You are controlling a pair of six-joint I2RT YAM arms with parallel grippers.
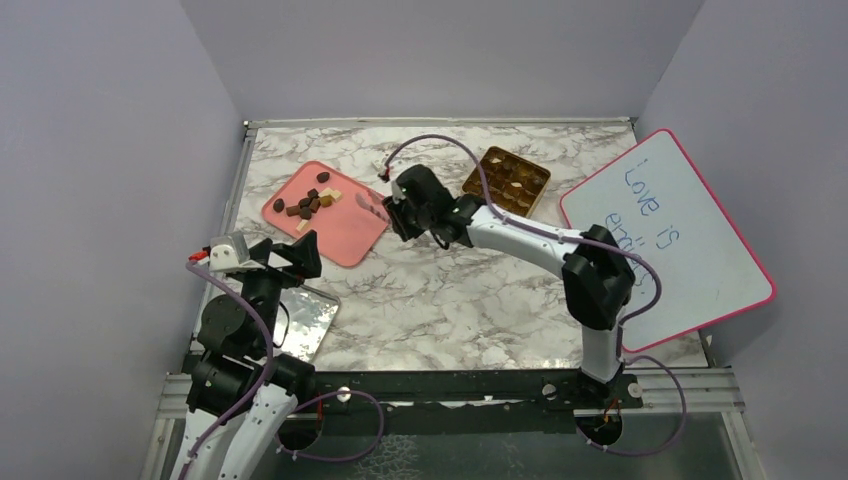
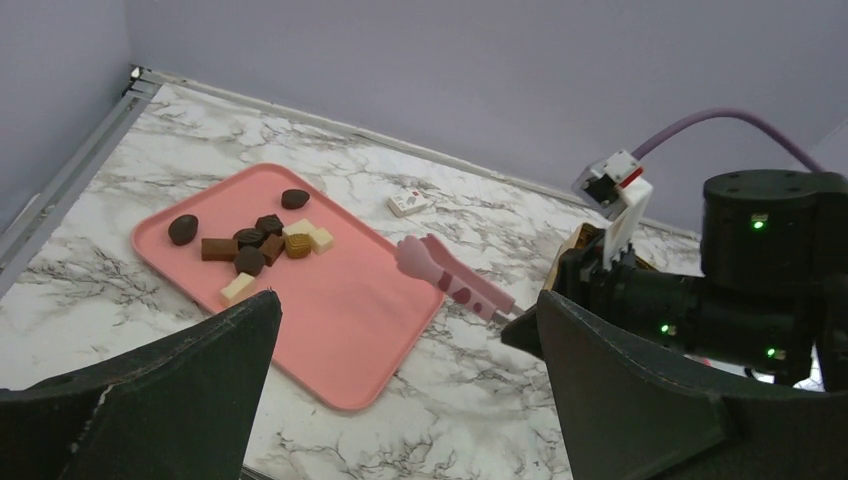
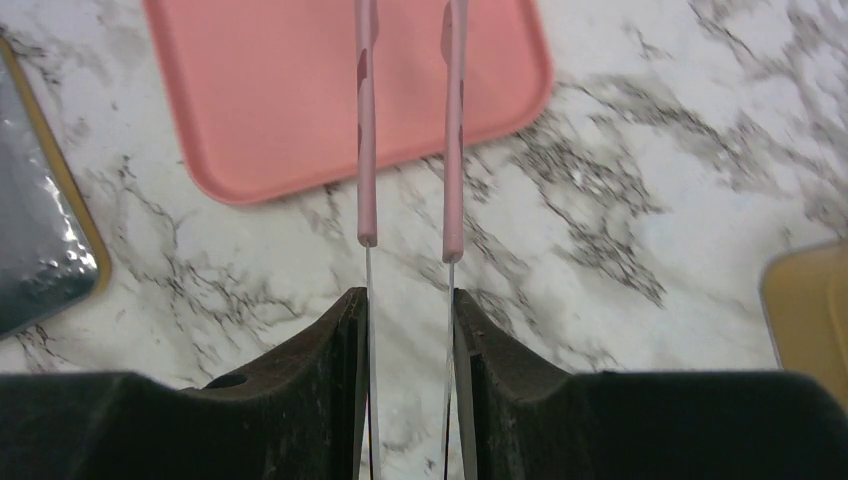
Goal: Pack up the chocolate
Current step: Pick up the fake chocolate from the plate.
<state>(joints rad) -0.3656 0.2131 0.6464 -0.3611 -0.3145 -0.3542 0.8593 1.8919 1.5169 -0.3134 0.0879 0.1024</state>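
Observation:
Several pieces of chocolate (image 1: 308,203), mostly dark brown with a few cream ones, lie bunched on the far left part of a pink tray (image 1: 345,238). The left wrist view shows the same chocolate (image 2: 250,245) on the tray (image 2: 340,320). My right gripper (image 3: 410,300) is shut on the thin metal ends of the pink tweezers (image 3: 366,130). Their tips (image 2: 415,255) reach over the tray's right side, apart from the pieces, with nothing between them. My left gripper (image 2: 407,300) stands wide open and empty, near the tray's near corner.
A gold box (image 1: 507,180) with gridded compartments sits at the back right, beyond the right arm. A whiteboard (image 1: 670,240) leans at the right edge. A shiny silver lid (image 1: 310,320) lies beside the left arm. A small white packet (image 2: 408,202) rests behind the tray.

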